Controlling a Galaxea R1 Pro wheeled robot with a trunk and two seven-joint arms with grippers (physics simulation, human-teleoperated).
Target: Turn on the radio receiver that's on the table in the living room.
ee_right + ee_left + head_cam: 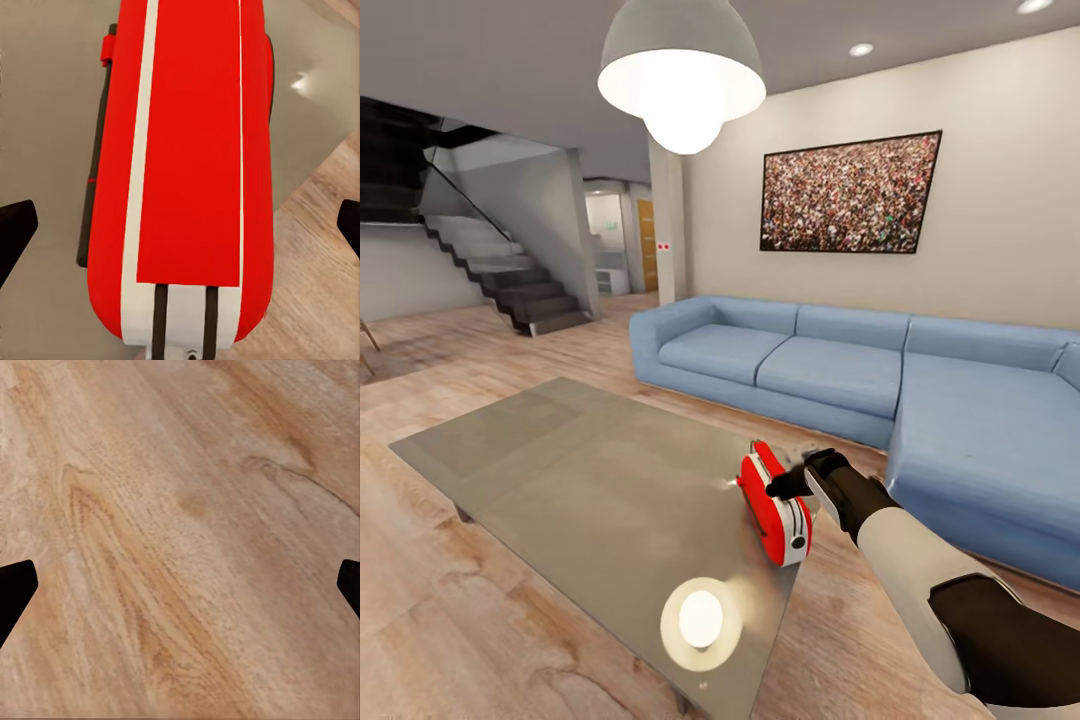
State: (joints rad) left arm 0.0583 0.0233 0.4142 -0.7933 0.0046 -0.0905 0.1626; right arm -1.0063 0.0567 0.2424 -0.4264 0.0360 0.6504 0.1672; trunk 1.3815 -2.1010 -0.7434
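Standing near the tabletop's right edge, the radio receiver is a rounded red box with white side bands, seen from above as a glossy red strip between pale stripes. That low rectangular surface is smooth grey-brown glass, mirroring the domed white pendant lamp. The right gripper hovers at the radio's far side, its dark fingertips spread wide with the box between them, untouched. The left gripper is likewise released, above the light wood floor with its swirling grain. A blue cushioned sofa runs behind.
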